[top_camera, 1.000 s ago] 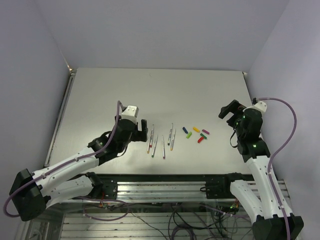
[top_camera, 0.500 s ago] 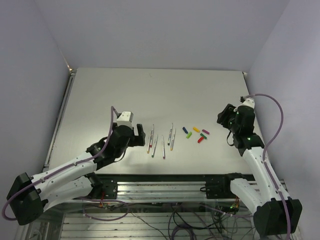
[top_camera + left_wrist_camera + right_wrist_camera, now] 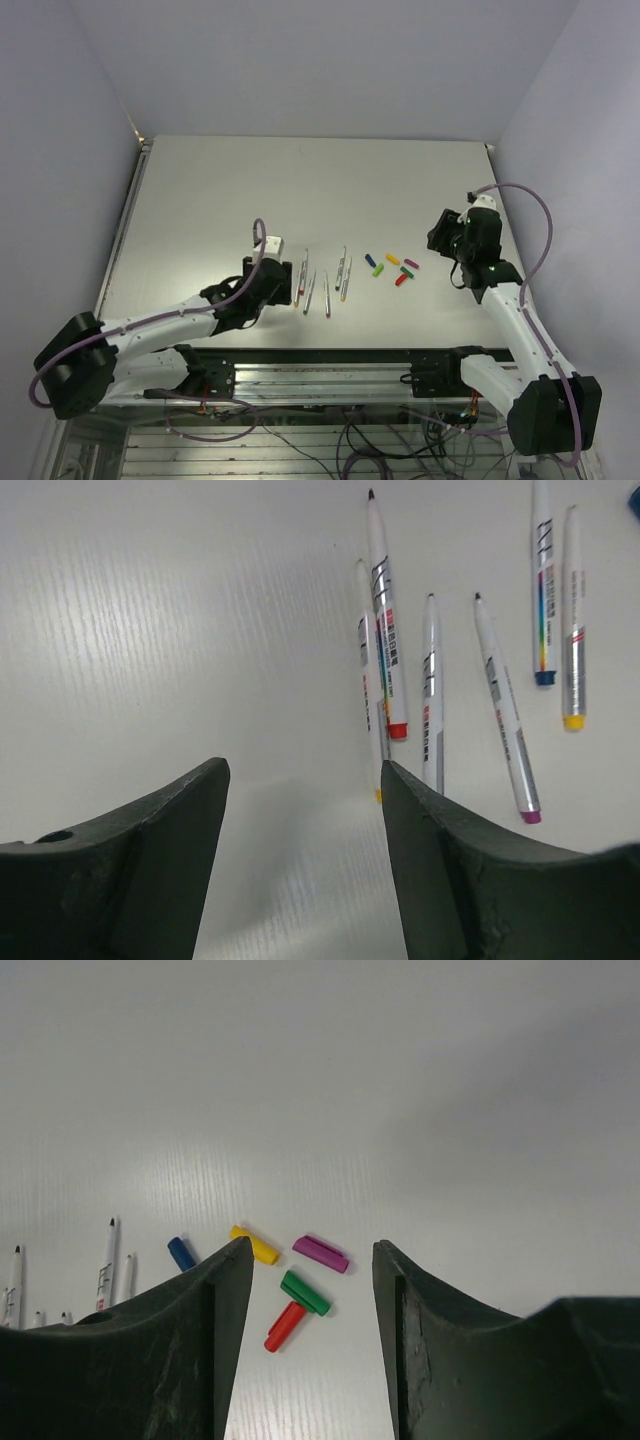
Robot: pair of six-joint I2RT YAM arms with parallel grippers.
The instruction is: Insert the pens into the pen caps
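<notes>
Left arm has dropped low and stretched out flat across the pale grey desk [image 3: 250, 180]. A second ago it stood higher and sat farther back. The left tool [image 3: 284, 276] now sits just left of the pen row, fingers apart, nothing between them. In its wrist view the nearest barrels lie just ahead of the right-hand finger.

Right arm has swung in from the desk's right edge. The right tool [image 3: 441, 232] now faces the caps, fingers apart and empty, with the caps well ahead in its wrist view.

Reading: both arms are on approach, one to each group. No grasp made, no pen capped yet.

The six thin silvery marker pens [image 3: 381, 620] lie roughly parallel toward the middle of the near edge, untouched. The stubby plastic caps sit loose just right of them, apart from the pens:
- blue cap [image 3: 181, 1253]
- yellow cap [image 3: 254, 1245]
- magenta cap [image 3: 320, 1253]
- dark green cap [image 3: 305, 1293], touching the red one
- red cap [image 3: 285, 1327]
- light green cap [image 3: 377, 269]

No tray or box in view. The caps are the only receptacles, and none has a pen in it.
</notes>
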